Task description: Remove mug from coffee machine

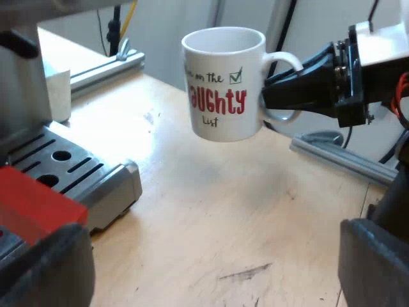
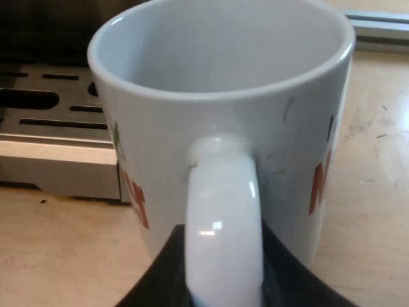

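Print on mug [image 1: 223, 83] part-read only: opening letters wrap round its far side. Fingertips of right gripper [image 1: 273, 96] hidden behind mug handle; mug base hidden behind fingers and handle in right wrist view. Espresso machine [image 1: 19, 96] cut off above drip tray [image 1: 102, 185]. Blurred red block [image 1: 35, 211] beside a finger of left gripper [image 1: 208, 262], poss. the holder's handle end.

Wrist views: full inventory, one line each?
mug: 1, white with red lettering, in the air over the table, clear of the tray.
tray: 1, silver, slotted, on the table.
red handle end: 1, red, above the tray.
rails: 2, silver, on the table beyond the mug.
table: 1, light wood.
right gripper: 1, black, shut on the mug's handle.
left gripper: 1, black, open, empty, near the tray.
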